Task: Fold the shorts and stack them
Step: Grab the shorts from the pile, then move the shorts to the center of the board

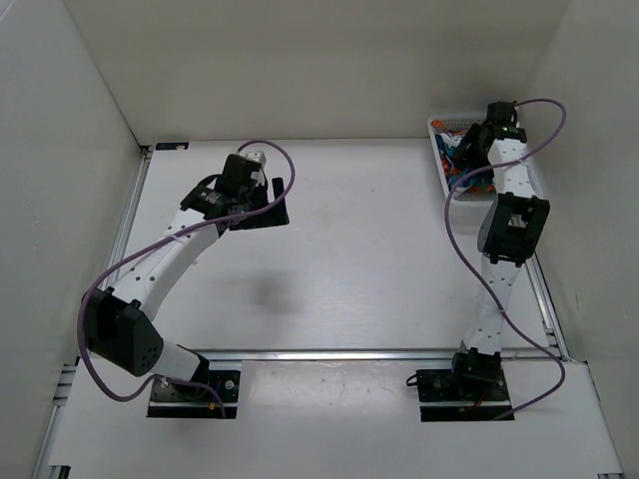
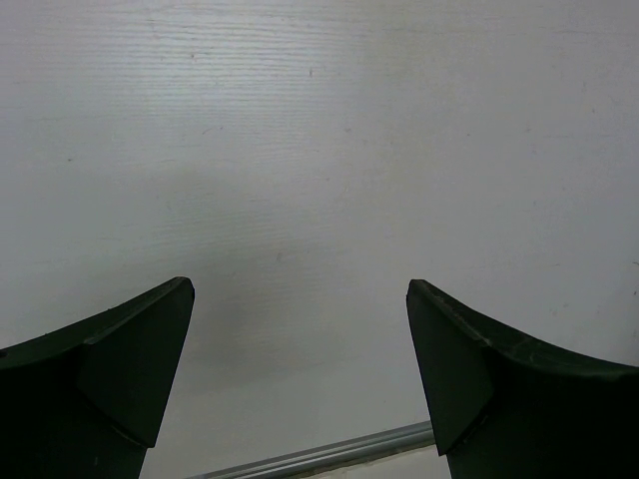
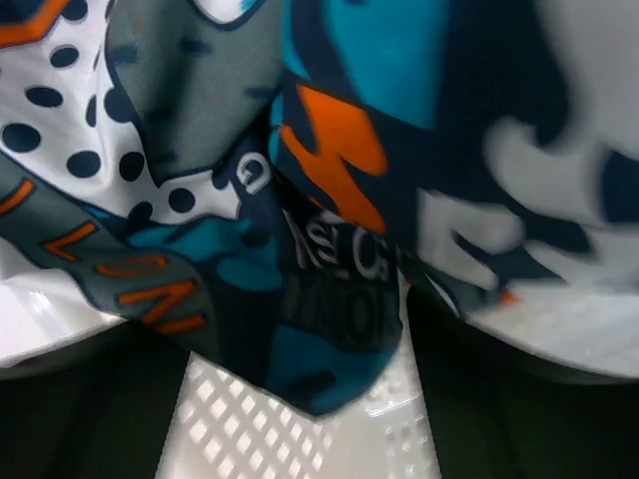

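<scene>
The shorts [image 3: 329,150], printed in orange, turquoise, navy and white, lie bunched in the white mesh basket [image 3: 300,429] and fill the right wrist view. In the top view they show as a small colourful patch [image 1: 455,166] inside the basket [image 1: 439,125] at the back right corner. My right gripper [image 1: 464,150] reaches down into the basket. Its dark fingers [image 3: 80,399] stand wide apart with the fabric draped between and over them, and the tips are hidden. My left gripper [image 1: 262,205] is open and empty above the bare white table [image 2: 319,150] at the back left.
White walls close in the table on the left, back and right. A metal rail [image 2: 329,454] runs along the table edge below the left gripper. Rails also line the table's sides [image 1: 130,215] and front [image 1: 329,352].
</scene>
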You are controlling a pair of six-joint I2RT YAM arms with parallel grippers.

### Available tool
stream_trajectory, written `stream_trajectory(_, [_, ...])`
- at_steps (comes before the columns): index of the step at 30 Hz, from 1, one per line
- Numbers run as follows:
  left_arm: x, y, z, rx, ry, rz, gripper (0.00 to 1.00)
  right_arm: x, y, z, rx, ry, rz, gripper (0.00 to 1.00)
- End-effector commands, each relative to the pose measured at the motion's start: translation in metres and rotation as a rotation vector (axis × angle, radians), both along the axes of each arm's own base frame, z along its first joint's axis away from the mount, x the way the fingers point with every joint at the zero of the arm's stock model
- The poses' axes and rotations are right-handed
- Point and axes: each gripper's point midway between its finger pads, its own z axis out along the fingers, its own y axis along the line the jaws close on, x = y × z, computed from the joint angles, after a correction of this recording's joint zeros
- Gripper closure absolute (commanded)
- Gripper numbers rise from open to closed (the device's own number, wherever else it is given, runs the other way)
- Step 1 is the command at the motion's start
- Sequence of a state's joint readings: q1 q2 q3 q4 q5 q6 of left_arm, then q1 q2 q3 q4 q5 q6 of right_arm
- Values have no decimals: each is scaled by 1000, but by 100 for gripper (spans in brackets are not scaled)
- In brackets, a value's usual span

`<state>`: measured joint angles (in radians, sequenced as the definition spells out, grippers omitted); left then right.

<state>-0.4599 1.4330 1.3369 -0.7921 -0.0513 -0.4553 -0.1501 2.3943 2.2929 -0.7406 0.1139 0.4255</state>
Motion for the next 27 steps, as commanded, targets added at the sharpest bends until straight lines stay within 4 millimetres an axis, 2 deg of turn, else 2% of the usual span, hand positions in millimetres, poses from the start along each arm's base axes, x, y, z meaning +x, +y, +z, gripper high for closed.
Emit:
stream_trajectory(1, [4, 1, 20, -12, -34, -16, 0, 17, 7, 15, 60, -65, 18, 29])
stream_trajectory(2, [6, 0, 26, -18, -46, -16, 0, 19, 8, 19, 69, -76, 5, 49])
stream_trajectory(3, [7, 1, 24, -7, -38, -9, 0, 19, 8, 34, 74, -103, -4, 82])
stream_trajectory(4, [5, 2, 23, -2, -29, -9, 0, 16, 5, 42, 60, -112, -26, 96])
stream_trajectory(5, [5, 2, 23, -2, -28, -9, 0, 14, -2, 56, 28, -139, -51, 100])
stream_trajectory(6, [5, 2, 23, -2, -28, -9, 0, 10, -3, 94, 11, -206, -57, 100])
stream_trajectory(7, [7, 1, 26, -6, -37, -9, 0, 5, -3, 110, -3, -230, -46, 100])
stream_trajectory(8, [7, 1, 26, -6, -37, -9, 0, -2, 3, 154, -26, -311, -34, 100])
stream_trajectory(9, [7, -1, 30, -16, -42, -16, 0, -8, 4, 176, -37, -348, -27, 100])
stream_trajectory(10, [7, -1, 30, -16, -42, -16, 0, -13, 20, 197, -19, -388, 38, 100])
stream_trajectory(11, [11, 1, 30, -16, -42, -6, 0, -29, 30, 243, -7, -477, 71, 100])
stream_trajectory(12, [15, 5, 35, -21, -53, 7, 0, -38, 49, 264, 14, -518, 123, 100])
stream_trajectory(13, [17, 9, 29, -11, -33, 18, 0, -48, 64, 290, 33, -570, 170, 100])
stream_trajectory(15, [27, 20, 38, -27, -39, 61, 0, -82, 108, 356, 58, -710, 304, 100])
stream_trajectory(16, [28, 23, 36, -33, -22, 65, 0, -94, 122, 375, 66, -753, 341, 100])
stream_trajectory(17, [31, 26, 40, -50, -27, 80, 0, -115, 148, 401, 88, -810, 412, 100])
stream_trajectory(18, [35, 34, 47, -50, -40, 85, 0, -127, 163, 416, 105, -846, 461, 100])
stream_trajectory(19, [35, 39, 56, -45, -59, 79, 0, -146, 179, 439, 126, -904, 531, 100])
stream_trajectory(20, [39, 54, 61, -23, -72, 115, 0, -165, 199, 454, 151, -941, 599, 100])
stream_trajectory(22, [39, 74, 94, -15, -151, 153, 0, -197, 219, 481, 185, -1009, 676, 100])
stream_trajectory(23, [39, 81, 104, -27, -173, 169, 0, -211, 235, 490, 206, -1036, 728, 100])
stream_trajectory(24, [40, 96, 111, -34, -184, 205, 0, -221, 241, 492, 227, -1038, 749, 100])
stream_trajectory(25, [40, 102, 123, -43, -213, 209, 0, -239, 246, 504, 246, -1073, 785, 100])
stream_trajectory(26, [37, 105, 128, -59, -225, 210, 0, -242, 257, 493, 280, -1038, 812, 100])
stream_trajectory(27, [38, 116, 132, -62, -228, 238, 0, -248, 262, 491, 294, -1032, 840, 100])
